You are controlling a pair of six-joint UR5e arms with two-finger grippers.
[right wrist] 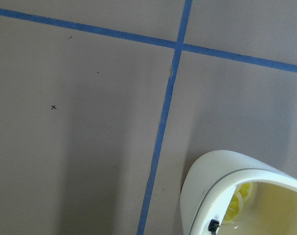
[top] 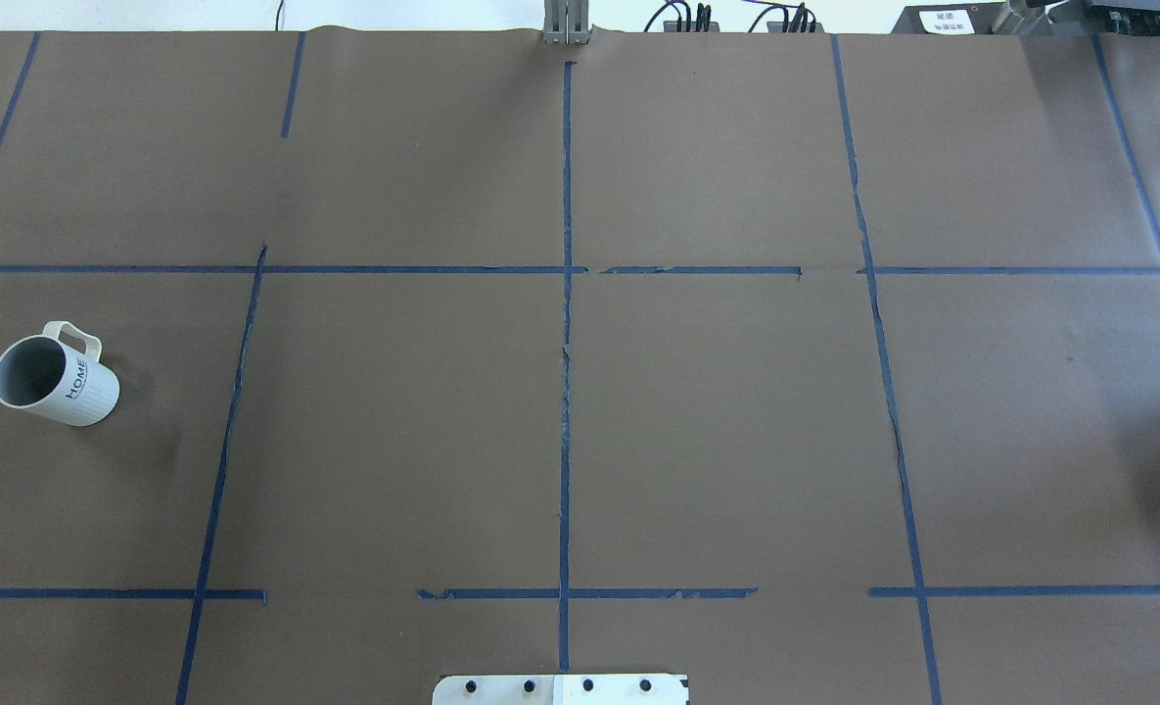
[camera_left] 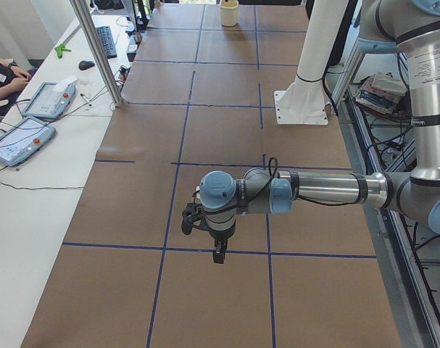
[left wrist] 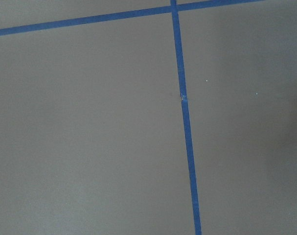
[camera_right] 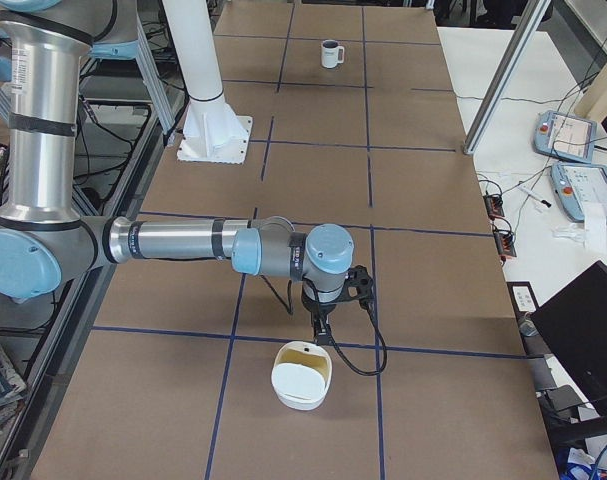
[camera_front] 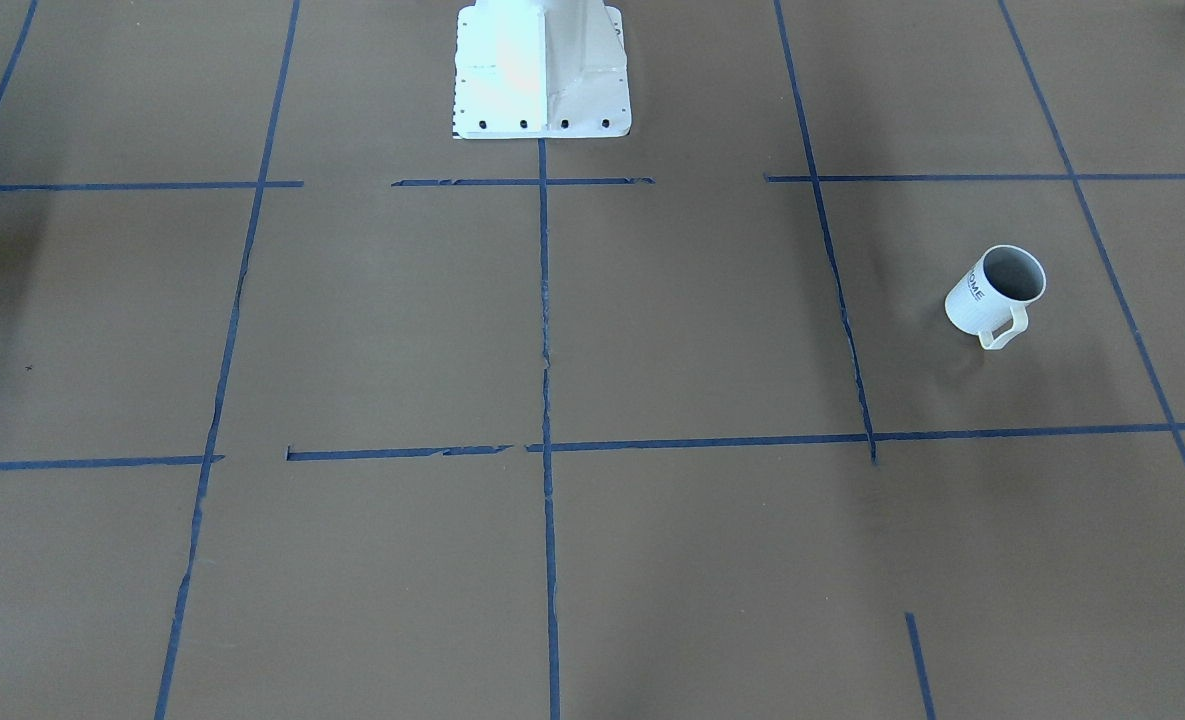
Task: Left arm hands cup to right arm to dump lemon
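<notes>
The cup (camera_front: 980, 300) is a white ribbed mug with "HOME" lettering. It stands upright on the brown table, on the robot's left side (top: 75, 390). It shows small at the far end in the exterior right view (camera_right: 330, 53). Its grey inside shows no lemon. Yellow lemon pieces (right wrist: 239, 201) lie in a white container (right wrist: 207, 181) at the table's right end (camera_right: 301, 385). The left gripper (camera_left: 218, 254) hangs above the table, and the arm may hide the cup in that view. The right gripper (camera_right: 321, 330) hangs just above the container. I cannot tell whether either is open or shut.
The robot's white base (camera_front: 542, 70) stands at the table's middle edge (top: 560, 688). Blue tape lines form a grid on the brown paper. A metal post (camera_left: 96, 51), tablets and an operator are beside the table's far side. The white container shows far off in the exterior left view (camera_left: 229, 12).
</notes>
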